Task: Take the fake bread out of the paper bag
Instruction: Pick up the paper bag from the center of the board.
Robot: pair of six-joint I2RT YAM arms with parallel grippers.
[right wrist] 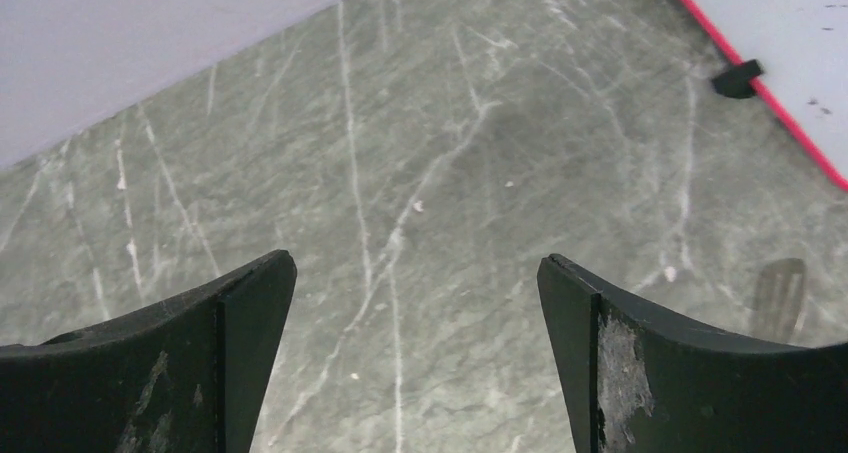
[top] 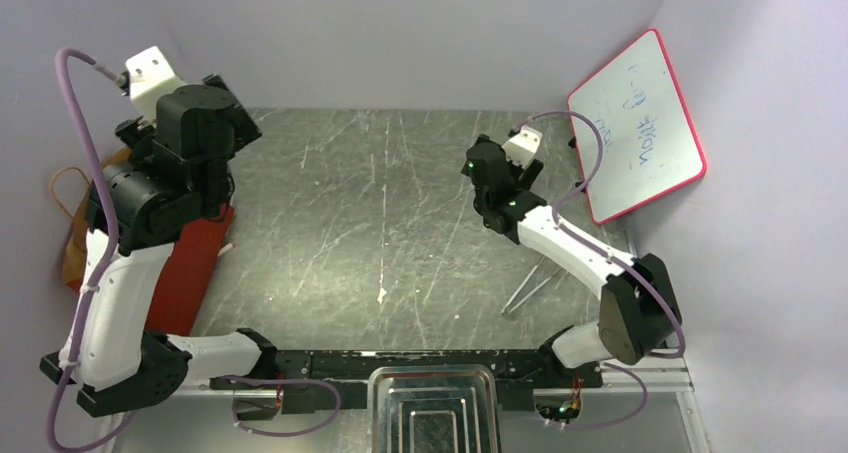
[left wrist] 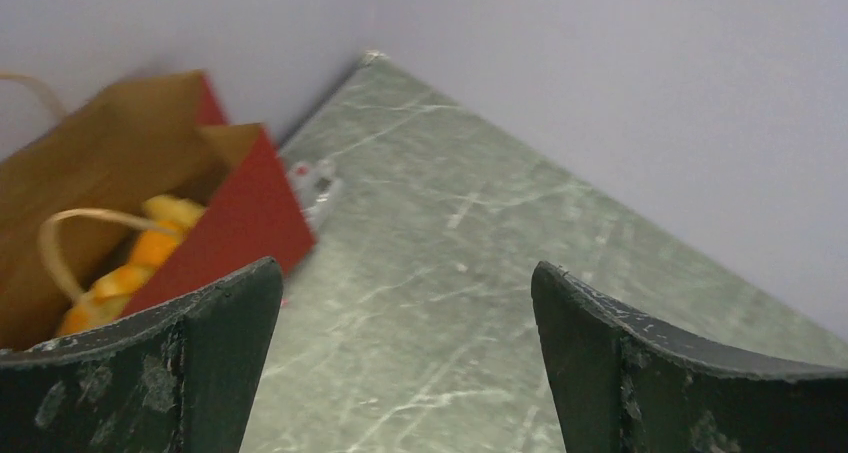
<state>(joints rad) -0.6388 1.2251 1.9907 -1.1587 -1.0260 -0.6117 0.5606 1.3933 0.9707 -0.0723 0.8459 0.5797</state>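
The paper bag (top: 190,273) stands upright at the table's left edge, red outside, partly under my left arm. In the left wrist view its brown mouth (left wrist: 90,173) gapes toward the camera, with a cord handle (left wrist: 60,238) looped across it. Orange and yellow pieces of the fake bread (left wrist: 150,243) sit inside the bag. My left gripper (left wrist: 405,303) is open and empty, held over bare table just right of the bag's red side. My right gripper (right wrist: 415,293) is also open and empty, above bare table on the right side.
A red-framed whiteboard (top: 637,123) leans against the right wall. Thin metal tongs (top: 530,288) lie near the right arm. A silver metal tray (top: 435,408) sits at the near edge between the arm bases. Walls close in the left, back and right.
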